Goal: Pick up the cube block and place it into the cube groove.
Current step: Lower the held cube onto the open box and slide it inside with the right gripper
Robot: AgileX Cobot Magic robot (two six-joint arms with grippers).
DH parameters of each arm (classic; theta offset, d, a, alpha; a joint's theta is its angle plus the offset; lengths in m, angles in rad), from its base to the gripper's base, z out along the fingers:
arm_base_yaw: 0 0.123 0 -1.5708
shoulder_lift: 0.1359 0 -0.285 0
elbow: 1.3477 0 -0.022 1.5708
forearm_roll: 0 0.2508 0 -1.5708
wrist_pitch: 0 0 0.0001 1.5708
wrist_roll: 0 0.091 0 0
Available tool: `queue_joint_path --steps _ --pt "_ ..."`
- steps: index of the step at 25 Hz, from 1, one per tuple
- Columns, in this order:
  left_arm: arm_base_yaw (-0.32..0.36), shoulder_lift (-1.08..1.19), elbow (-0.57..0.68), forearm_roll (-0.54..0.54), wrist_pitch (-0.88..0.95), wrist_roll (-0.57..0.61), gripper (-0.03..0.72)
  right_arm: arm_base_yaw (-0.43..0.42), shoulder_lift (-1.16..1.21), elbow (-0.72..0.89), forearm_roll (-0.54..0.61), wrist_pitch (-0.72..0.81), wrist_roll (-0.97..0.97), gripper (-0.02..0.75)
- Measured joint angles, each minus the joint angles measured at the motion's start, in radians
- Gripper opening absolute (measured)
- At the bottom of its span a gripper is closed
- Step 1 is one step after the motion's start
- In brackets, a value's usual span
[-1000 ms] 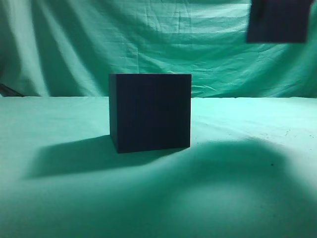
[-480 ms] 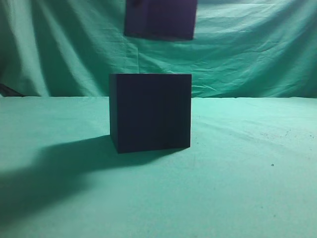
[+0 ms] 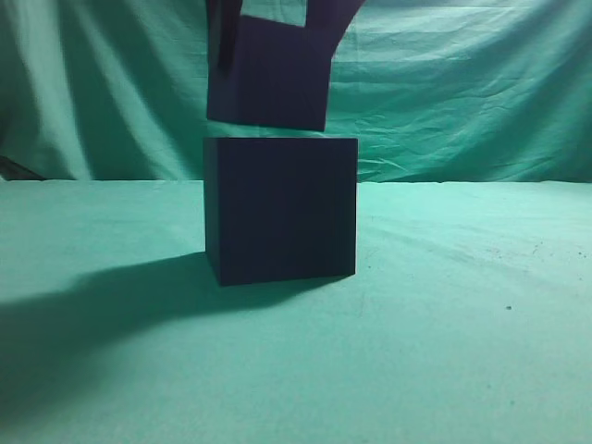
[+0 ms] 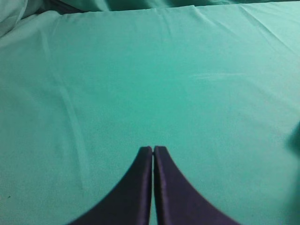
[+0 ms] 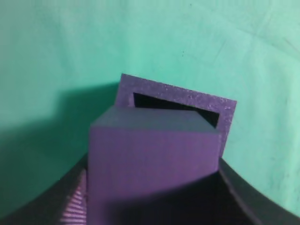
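Dim green cast, heavy leftward shadows

Staged robot test setup, tabletop (image 3: 481, 351) under green cloth, creased green backdrop (image 3: 462, 92) behind, no household furnishings visible

Left hand (image 4: 153, 152) closed, right hand (image 3: 273, 23) clamped.
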Motion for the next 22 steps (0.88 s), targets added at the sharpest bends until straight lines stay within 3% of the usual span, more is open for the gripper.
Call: queue_joint_path --steps 22 --pt "0.0 0.0 0.0 0.0 0.0 0.0 0.0 0.0 0.036 -0.012 -0.074 0.016 0.151 0.426"
